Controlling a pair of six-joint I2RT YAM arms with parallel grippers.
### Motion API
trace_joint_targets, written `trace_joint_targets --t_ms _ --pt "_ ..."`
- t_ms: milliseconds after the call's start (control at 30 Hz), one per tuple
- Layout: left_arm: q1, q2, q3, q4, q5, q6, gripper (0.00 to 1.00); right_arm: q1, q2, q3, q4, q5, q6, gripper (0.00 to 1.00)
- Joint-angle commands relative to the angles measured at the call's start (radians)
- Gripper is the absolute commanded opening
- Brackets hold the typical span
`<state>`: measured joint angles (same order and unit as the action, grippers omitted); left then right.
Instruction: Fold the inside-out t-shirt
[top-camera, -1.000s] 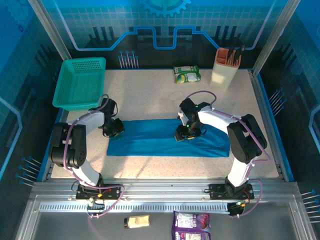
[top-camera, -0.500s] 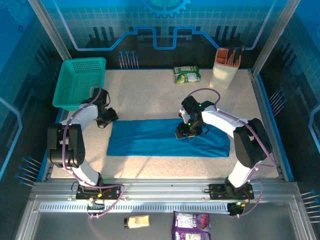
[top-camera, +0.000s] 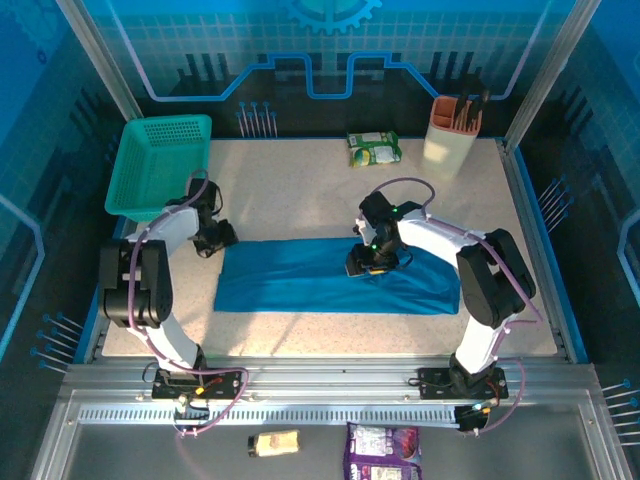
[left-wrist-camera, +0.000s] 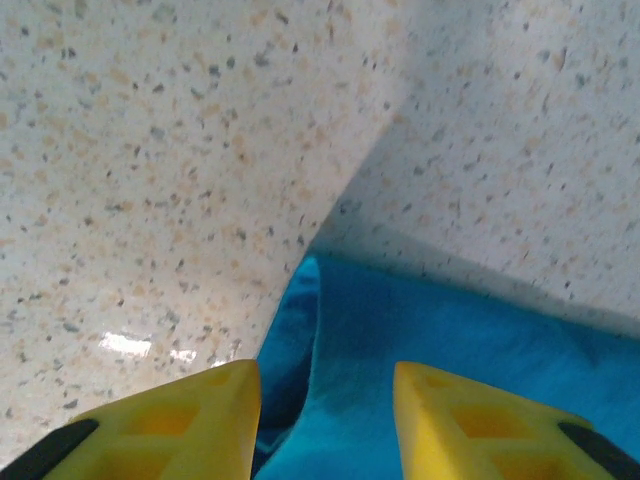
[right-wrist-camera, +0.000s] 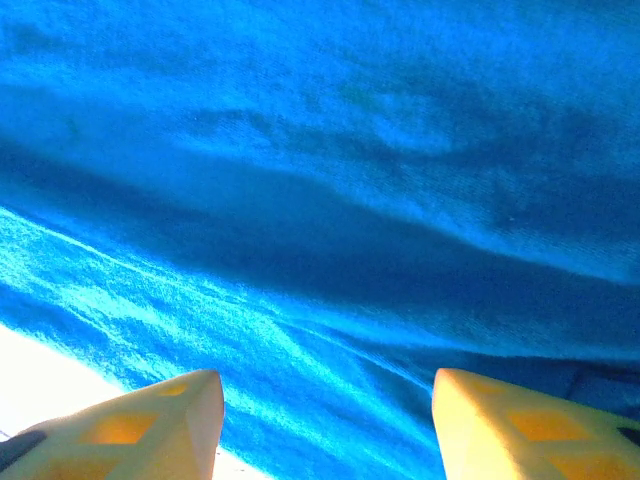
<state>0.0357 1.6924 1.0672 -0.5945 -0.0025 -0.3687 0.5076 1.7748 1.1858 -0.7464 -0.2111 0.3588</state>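
The blue t-shirt (top-camera: 300, 278) lies as a long folded strip across the middle of the table. My left gripper (top-camera: 216, 240) hangs open at the strip's far-left corner; the left wrist view shows that cloth corner (left-wrist-camera: 330, 330) between and beyond the yellow fingertips (left-wrist-camera: 190, 410), untouched. My right gripper (top-camera: 364, 262) is low over the strip's middle, near its far edge. Its yellow fingers (right-wrist-camera: 150, 420) are spread wide over the blue cloth (right-wrist-camera: 340, 200), nothing clamped between them.
A teal mesh basket (top-camera: 160, 165) stands at the back left, close behind the left arm. A green snack packet (top-camera: 373, 148) and a beige holder (top-camera: 450, 135) stand at the back. Two packets (top-camera: 382, 447) lie off the table, in front of the arm bases.
The left gripper has left the shirt's left end and moved back toward the basket. The right gripper has barely moved over the cloth.
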Motion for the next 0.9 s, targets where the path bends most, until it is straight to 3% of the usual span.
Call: trace_joint_targets --t_ms 0,100,333,567,867 --pt "0.003 -0.042 -0.040 -0.001 0.035 0.042 0.44 -0.009 0.002 0.028 -0.001 -0.016 0.008 0.59" --pt "0.003 -0.026 -0.053 0.007 0.057 0.060 0.44 -0.009 -0.010 0.023 -0.005 -0.011 0.008 0.59" --pt "0.003 -0.011 -0.062 0.032 0.098 0.070 0.34 -0.010 -0.028 0.015 -0.011 0.001 0.010 0.59" --pt "0.003 0.015 -0.068 0.025 0.069 0.091 0.30 -0.013 -0.047 0.011 -0.011 0.006 0.015 0.59" --pt "0.003 -0.014 -0.050 0.055 0.060 0.085 0.00 -0.016 -0.061 0.005 -0.019 0.013 0.014 0.59"
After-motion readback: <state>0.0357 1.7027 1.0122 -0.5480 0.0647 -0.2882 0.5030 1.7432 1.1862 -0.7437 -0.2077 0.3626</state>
